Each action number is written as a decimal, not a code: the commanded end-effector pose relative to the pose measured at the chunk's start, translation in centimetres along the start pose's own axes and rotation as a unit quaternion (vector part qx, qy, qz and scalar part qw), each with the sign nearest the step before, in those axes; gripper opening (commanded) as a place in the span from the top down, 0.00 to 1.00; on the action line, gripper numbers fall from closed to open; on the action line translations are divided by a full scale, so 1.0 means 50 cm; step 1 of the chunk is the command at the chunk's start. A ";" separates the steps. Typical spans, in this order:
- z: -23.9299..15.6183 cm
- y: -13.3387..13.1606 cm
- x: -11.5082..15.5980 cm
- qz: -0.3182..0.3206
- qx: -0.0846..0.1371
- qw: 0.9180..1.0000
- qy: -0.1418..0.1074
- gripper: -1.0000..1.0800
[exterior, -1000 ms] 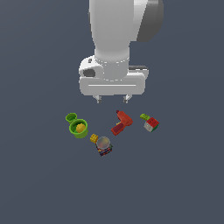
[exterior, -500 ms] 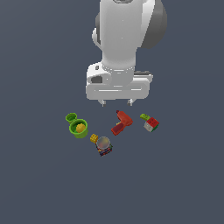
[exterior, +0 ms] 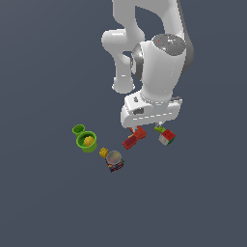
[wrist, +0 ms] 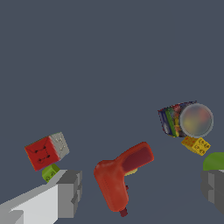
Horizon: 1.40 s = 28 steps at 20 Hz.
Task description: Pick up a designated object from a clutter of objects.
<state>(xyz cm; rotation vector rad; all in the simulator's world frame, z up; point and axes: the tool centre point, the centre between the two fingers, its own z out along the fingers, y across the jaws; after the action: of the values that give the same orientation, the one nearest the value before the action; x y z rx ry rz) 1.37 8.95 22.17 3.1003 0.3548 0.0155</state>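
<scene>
The designated cube [exterior: 167, 137], with red, green and white faces, lies on the floor at the exterior view's right end of the clutter. In the wrist view it [wrist: 46, 151] lies beside one fingertip [wrist: 70, 192], apart from it. My gripper [exterior: 147, 129] hangs just above the red drill-shaped toy [exterior: 134, 139] and the cube. It is open and empty, with the jaws wide apart in the wrist view [wrist: 142, 192]. The drill [wrist: 120, 175] lies between the fingers. A tiny green brick [exterior: 159, 129] sits next to the cube.
Two green cups [exterior: 78, 129] [exterior: 87, 141] stand at the exterior view's left, the bigger one holding a yellow piece. A yellow brick [exterior: 103, 152] lies beside a dark box with a grey ball [exterior: 115, 161]. The box [wrist: 170, 120] also shows in the wrist view.
The arm has swung to the exterior view's right and come lower, so the gripper now hangs close over the drill and the cube. The objects have not moved.
</scene>
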 end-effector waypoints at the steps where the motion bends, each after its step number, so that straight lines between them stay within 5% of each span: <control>1: 0.052 -0.058 -0.001 -0.037 -0.001 0.999 -0.001 0.04; 8: 0.181 -0.210 -0.030 -0.133 0.002 0.991 -0.002 0.04; 14: 0.244 -0.291 -0.061 -0.183 0.008 0.983 -0.001 0.04; 28: 0.289 -0.321 -0.076 -0.201 0.011 0.979 -0.002 0.04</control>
<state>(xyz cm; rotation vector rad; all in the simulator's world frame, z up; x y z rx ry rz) -5.76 23.46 7.79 2.9847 0.9782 -0.0002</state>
